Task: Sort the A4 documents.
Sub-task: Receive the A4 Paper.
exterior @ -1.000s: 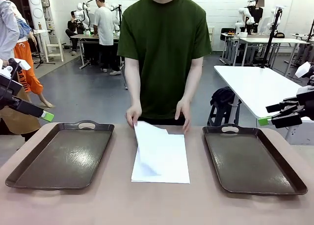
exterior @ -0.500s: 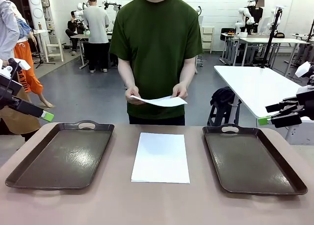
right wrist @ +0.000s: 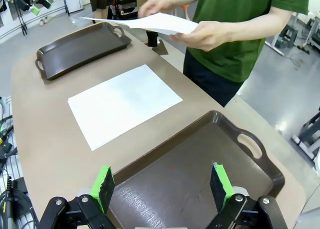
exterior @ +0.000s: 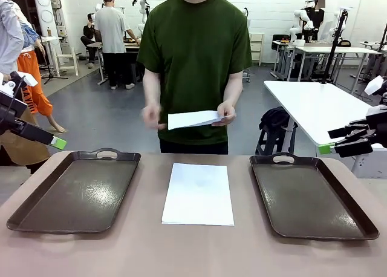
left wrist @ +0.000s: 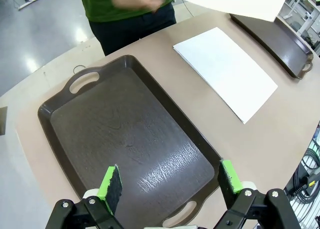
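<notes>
White A4 documents (exterior: pixel 198 193) lie in a pile on the table's middle, between two dark brown trays. The person at the far side holds one sheet (exterior: pixel 193 118) at chest height in one hand (exterior: pixel 225 113); the other hand (exterior: pixel 150 115) is blurred beside it. My left gripper (left wrist: pixel 170 183) hangs open over the left tray (left wrist: pixel 125 134), nothing between its pads. My right gripper (right wrist: pixel 162 186) hangs open over the right tray (right wrist: pixel 200 159), also holding nothing. The pile (left wrist: pixel 225 71) (right wrist: pixel 125 103) and the held sheet (left wrist: pixel 235 1) (right wrist: pixel 150 23) show in both wrist views.
The left tray (exterior: pixel 75 192) and right tray (exterior: pixel 311 195) have bare floors and handles at each end. In the front view my left gripper (exterior: pixel 54 143) and right gripper (exterior: pixel 329 141) sit off the table's sides. White tables and other people stand farther back.
The person lifted the top sheet off the pile to chest height, and one hand has now come off it. Neither arm has moved.
</notes>
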Motion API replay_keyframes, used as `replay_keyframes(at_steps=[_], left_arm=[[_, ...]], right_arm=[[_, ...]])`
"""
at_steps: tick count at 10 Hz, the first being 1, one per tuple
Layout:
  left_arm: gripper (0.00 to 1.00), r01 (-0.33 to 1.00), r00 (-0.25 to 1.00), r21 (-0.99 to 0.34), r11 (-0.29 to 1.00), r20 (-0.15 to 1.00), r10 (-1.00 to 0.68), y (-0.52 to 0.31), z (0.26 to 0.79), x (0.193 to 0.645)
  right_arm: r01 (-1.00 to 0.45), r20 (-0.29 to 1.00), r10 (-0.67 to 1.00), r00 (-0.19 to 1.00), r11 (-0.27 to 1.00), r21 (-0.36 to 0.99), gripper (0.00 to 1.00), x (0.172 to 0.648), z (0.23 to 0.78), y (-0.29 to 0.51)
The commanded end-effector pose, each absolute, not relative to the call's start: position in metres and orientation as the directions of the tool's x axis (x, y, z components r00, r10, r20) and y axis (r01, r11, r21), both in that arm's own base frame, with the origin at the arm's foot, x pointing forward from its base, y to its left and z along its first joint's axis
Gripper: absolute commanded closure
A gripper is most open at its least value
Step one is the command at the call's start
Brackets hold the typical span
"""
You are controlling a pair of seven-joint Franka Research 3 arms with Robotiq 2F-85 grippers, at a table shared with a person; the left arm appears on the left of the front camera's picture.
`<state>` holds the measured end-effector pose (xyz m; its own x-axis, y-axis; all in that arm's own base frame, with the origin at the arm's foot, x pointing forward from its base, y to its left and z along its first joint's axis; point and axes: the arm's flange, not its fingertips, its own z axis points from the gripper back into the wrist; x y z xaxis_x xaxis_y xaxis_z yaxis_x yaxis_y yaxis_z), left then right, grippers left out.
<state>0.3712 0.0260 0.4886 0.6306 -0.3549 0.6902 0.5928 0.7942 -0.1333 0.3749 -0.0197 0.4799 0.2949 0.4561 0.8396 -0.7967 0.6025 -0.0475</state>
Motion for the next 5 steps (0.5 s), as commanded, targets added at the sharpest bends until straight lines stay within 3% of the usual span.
replay_keyframes(at_steps=[1,5], left_arm=[[0.00,0.608,0.619,-0.137,0.782,0.698,-0.359,0.0289,0.4879,0.3715],[0.00,0.608,0.619,-0.137,0.782,0.698,-0.359,0.0289,0.4879,0.3715]], right_arm=[[-0.806,0.845,0.457,0.277,0.589,-0.054,0.00,0.3776,0.4769,-0.0187],[-0.806,0.845,0.457,0.277,0.589,-0.054,0.00,0.3776,0.4769,-0.0187]])
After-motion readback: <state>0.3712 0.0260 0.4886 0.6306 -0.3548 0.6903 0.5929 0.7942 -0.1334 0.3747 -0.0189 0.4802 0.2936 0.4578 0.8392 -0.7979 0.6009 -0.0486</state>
